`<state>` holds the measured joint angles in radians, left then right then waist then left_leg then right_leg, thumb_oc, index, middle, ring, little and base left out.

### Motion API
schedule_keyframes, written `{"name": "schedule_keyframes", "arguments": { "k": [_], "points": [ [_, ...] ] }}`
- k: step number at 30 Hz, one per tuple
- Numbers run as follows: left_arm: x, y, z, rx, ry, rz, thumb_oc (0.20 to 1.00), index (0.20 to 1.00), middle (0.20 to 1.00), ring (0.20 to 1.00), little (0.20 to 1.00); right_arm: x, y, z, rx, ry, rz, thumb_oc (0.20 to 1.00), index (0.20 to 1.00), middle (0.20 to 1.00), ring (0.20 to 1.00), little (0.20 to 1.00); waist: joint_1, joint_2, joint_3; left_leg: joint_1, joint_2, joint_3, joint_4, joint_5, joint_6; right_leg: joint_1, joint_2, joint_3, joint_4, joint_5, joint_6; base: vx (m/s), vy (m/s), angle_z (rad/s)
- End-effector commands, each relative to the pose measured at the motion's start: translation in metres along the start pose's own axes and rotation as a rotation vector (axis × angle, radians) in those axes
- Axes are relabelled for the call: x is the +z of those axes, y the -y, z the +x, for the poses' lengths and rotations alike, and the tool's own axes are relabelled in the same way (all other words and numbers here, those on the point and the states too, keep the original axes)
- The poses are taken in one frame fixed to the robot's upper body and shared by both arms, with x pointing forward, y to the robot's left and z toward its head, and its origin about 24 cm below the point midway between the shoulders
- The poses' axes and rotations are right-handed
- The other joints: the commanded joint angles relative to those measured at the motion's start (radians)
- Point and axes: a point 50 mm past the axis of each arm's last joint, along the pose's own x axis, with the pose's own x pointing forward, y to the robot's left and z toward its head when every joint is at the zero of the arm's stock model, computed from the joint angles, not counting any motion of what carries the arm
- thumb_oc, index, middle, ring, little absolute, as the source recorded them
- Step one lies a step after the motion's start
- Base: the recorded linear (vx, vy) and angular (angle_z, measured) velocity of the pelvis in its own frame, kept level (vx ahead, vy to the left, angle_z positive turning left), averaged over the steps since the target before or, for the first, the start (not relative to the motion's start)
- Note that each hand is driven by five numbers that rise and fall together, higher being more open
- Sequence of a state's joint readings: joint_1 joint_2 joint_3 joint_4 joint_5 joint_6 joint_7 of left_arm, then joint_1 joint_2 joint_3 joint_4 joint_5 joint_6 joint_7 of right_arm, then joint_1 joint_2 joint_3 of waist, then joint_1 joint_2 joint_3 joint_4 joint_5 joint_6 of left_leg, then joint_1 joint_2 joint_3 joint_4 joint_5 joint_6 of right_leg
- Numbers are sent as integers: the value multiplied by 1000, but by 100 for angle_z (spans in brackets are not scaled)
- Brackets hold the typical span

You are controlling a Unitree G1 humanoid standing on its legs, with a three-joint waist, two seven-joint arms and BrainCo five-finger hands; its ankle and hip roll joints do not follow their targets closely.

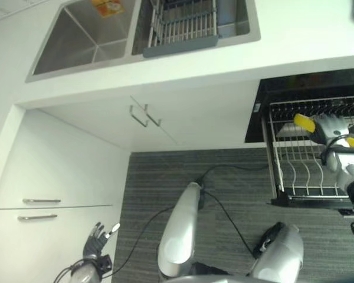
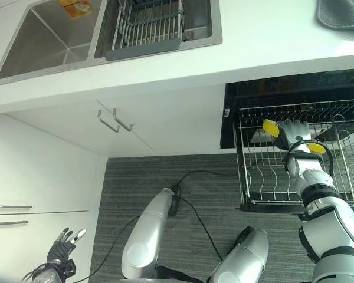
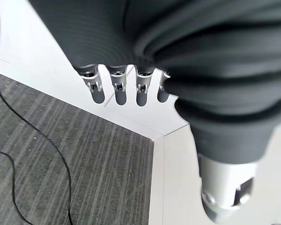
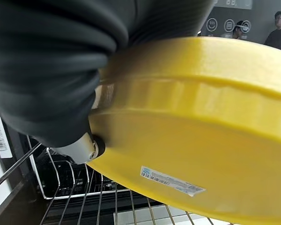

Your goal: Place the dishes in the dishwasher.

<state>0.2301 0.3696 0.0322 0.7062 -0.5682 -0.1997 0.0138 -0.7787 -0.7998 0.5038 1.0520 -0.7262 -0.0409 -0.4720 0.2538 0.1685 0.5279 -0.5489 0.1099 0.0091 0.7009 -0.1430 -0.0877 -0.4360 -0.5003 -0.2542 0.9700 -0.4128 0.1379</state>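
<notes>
Right hand (image 2: 295,132): gripping round yellow plastic plate (image 4: 196,136) over pulled-out wire dishwasher rack (image 2: 265,177), likely for slotting. Left hand (image 2: 64,243): hanging open, empty.

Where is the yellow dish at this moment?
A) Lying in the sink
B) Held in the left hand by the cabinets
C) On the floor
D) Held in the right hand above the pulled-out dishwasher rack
D: the right hand grips the yellow dish over the dishwasher rack.
</notes>
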Motion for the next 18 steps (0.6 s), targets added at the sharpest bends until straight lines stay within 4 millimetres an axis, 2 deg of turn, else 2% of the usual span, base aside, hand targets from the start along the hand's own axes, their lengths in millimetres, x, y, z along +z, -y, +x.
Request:
{"name": "schedule_keyframes", "arguments": {
  "k": [1, 2, 6, 11, 13, 14, 16, 18],
  "points": [
    [20, -21, 1, 25, 76, 27, 1000, 1000, 1000, 1000, 1000, 2, -34, -12, 235, -78, 42, 200, 200, 200, 200, 200, 47, 26, -8, 58, 6, -17, 5, -41, -3, -36, -35, 26, -33, 131, 4, -176, 22, 4],
    [21, -16, 2, 1, 86, 23, 1000, 1000, 1000, 1000, 1000, 7, -40, -13, 266, -116, 88, 1000, 1000, 1000, 1000, 1000, 53, 28, -8, 51, 2, -16, -6, -38, 1, -43, -34, 25, -42, 134, 2, -191, 8, 6],
    [26, -8, 4, -26, 104, 25, 1000, 1000, 1000, 1000, 1000, 12, -47, -16, 297, -236, 314, 1000, 1000, 1000, 1000, 1000, 60, 15, -8, 58, 8, -16, -26, -33, 9, -23, -21, 12, -72, 143, -4, -76, -13, 3],
    [25, -9, 3, -27, 98, 36, 1000, 1000, 1000, 1000, 1000, 10, -50, -17, 322, -319, 513, 1000, 1000, 1000, 1000, 1000, 61, -10, -10, 75, 21, -17, -36, -32, 9, 7, 0, 3, -98, 149, -10, 1, -5, 0],
    [25, -7, 3, -26, 98, 33, 1000, 1000, 1000, 1000, 1000, 7, -55, -21, 368, -406, 764, 1000, 1000, 1000, 1000, 1000, 55, -36, -18, 102, 40, -13, -60, -25, 7, 39, 22, -4, -131, 157, -14, 15, 37, -11],
    [25, -6, 2, -26, 96, 34, 1000, 1000, 1000, 1000, 1000, 6, -55, -22, 372, -418, 810, 1000, 1000, 1000, 1000, 1000, 54, -41, -20, 111, 44, -13, -68, -22, 7, 51, 27, -8, -143, 160, -14, 36, 46, -15],
    [23, -8, 1, -11, 85, 37, 1000, 1000, 1000, 1000, 1000, 6, -53, -23, 351, -463, 1150, 1000, 1000, 1000, 1000, 1000, 46, -64, -26, 144, 60, -9, -101, -8, 4, 92, 51, -16, -188, 175, -14, 54, 27, -10],
    [21, -11, -1, -1, 82, 34, 1000, 1000, 1000, 1000, 1000, 5, -47, -21, 306, -478, 1310, 1000, 1000, 1000, 1000, 1000, 39, -79, -30, 160, 67, -5, -123, 1, 2, 111, 66, -20, -217, 183, -14, 23, 11, -9]
  ]
}}
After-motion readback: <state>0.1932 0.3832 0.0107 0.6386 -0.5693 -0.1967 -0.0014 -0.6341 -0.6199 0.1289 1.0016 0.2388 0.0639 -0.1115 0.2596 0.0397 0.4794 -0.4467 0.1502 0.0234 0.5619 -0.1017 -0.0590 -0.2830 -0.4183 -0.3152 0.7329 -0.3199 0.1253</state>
